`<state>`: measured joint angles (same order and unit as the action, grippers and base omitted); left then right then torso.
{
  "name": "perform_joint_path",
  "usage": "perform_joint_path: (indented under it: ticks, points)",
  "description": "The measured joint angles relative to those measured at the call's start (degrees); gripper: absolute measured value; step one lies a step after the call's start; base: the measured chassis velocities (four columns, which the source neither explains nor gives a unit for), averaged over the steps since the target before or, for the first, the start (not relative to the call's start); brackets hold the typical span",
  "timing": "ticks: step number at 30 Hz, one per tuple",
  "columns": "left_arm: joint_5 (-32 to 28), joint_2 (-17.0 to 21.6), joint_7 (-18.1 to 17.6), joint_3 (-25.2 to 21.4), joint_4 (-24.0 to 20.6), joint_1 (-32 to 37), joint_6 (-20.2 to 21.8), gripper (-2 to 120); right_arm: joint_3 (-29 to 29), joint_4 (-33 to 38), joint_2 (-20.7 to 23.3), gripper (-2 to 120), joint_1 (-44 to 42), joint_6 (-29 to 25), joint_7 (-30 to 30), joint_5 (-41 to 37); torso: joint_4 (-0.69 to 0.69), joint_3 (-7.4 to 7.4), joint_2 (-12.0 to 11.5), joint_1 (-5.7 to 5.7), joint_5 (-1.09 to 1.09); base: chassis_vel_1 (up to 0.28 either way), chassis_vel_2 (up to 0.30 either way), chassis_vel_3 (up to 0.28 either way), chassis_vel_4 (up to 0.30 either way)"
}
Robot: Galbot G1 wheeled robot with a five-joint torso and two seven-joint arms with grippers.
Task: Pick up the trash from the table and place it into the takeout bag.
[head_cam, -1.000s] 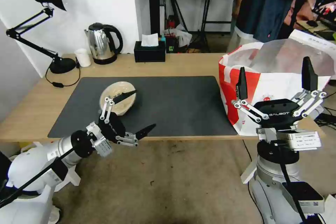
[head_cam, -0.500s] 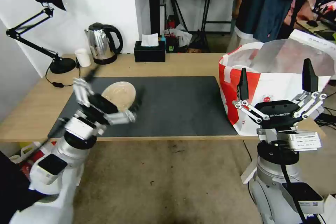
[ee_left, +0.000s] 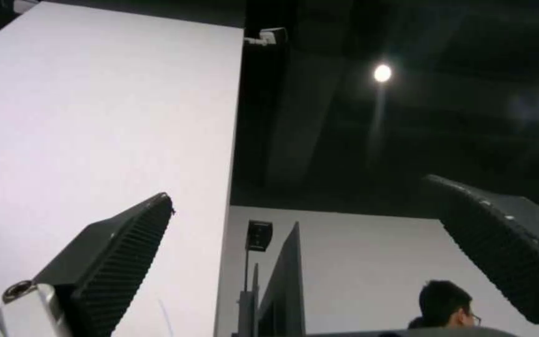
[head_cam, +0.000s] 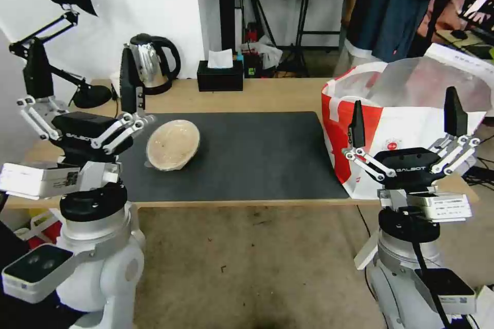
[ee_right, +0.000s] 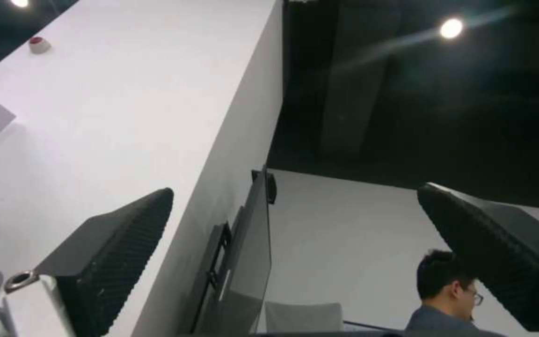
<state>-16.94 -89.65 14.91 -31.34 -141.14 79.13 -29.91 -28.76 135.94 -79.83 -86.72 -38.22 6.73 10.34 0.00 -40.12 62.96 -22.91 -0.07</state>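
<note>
One long light-wood table (head_cam: 278, 96) spans the head view, most of its top covered by a large black mat (head_cam: 257, 154). At the table's right end stands the takeout bag (head_cam: 406, 118) — red and white, with a small round red logo on its front panel and a silvery lining showing at its open mouth. Its base rests partly on the right edge of the mat.

Both arms are raised in front of the table's near edge with their fingers pointing up. The left gripper (head_cam: 80, 69) is at the table's left end, its two black fingers spread wide apart and empty; in the left wrist view the left gripper (ee_left: 351, 262) points up at the wall and dark ceiling, with nothing between the ribbed pads (ee_left: 126, 262). The right gripper (head_cam: 405, 110) sits in front of the bag, likewise spread wide and holding nothing, and the right wrist view shows the same gap between its pads (ee_right: 120, 252).

The shallow beige bowl (head_cam: 172, 144) lies on the left part of the mat, tilted with its opening facing the robot, just beside the left gripper's body and apart from its fingers — well apart from the bag.

Along the far edge stand a desk lamp (head_cam: 62, 36), a steel kettle (head_cam: 152, 63) and a black tissue box (head_cam: 220, 74).
</note>
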Motion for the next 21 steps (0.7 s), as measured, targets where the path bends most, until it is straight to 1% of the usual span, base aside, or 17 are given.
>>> perform_joint_path:
  ticks: [6,8,9,12,14,15,16,17,18,21]
  points:
    - [0.6,0.8,0.7,-0.6,0.3,0.2,-0.1,100,-0.2,0.3,0.0,100,-0.4,0.0,0.0,0.0,0.0,0.0,0.0,0.01,-0.01,0.0,0.0,0.0,0.0]
    - [0.9,1.4,1.9,-1.4,0.8,0.2,-0.3,100,-0.2,0.3,0.0,100,-0.5,0.0,0.0,0.0,0.0,0.0,0.0,0.0,-0.01,0.0,0.0,0.0,0.0]
    - [0.9,1.4,1.9,-1.4,0.8,0.2,-0.3,100,-0.2,0.3,0.0,100,-0.5,0.0,0.0,0.0,0.0,0.0,0.0,0.0,-0.01,0.0,0.0,0.0,0.0]
    - [2.3,2.9,4.8,-2.9,2.3,0.1,-1.2,100,-0.2,0.4,0.0,100,-0.6,0.0,0.0,0.0,0.0,0.0,0.0,0.0,-0.01,0.0,0.0,0.0,0.0]
    - [2.8,3.2,5.4,-3.3,2.7,0.0,-1.5,100,-0.2,0.5,0.0,100,-0.6,0.0,0.0,0.0,0.0,0.0,0.0,0.01,-0.01,0.0,0.0,0.0,0.0]
    - [3.5,3.9,6.9,-4.0,3.6,-0.1,-2.1,100,-0.2,0.5,-0.1,100,-0.6,0.0,0.0,0.0,0.0,0.0,0.0,0.0,-0.01,0.0,0.0,0.0,0.0]
    - [3.5,3.9,6.9,-4.0,3.6,-0.1,-2.1,100,-0.2,0.5,-0.1,100,-0.6,0.0,0.0,0.0,0.0,0.0,0.0,0.0,-0.01,0.0,0.0,0.0,0.0]
    - [5.2,5.2,10.6,-5.4,5.5,-0.3,-3.5,100,-0.3,0.5,-0.1,100,-0.8,-0.1,0.0,0.0,0.0,0.0,0.0,0.0,-0.02,0.0,0.0,0.0,0.0]
    - [5.2,5.2,10.6,-5.4,5.5,-0.3,-3.5,100,-0.3,0.5,-0.1,100,-0.8,-0.1,0.0,0.0,0.0,0.0,0.0,0.0,-0.02,0.0,0.0,0.0,0.0]
    - [7.2,7.1,13.8,-6.3,7.6,-0.4,-4.9,100,-0.6,0.7,-0.1,100,-0.9,-0.2,0.0,0.0,0.01,0.0,0.0,0.0,-0.02,0.0,0.0,0.0,0.0]
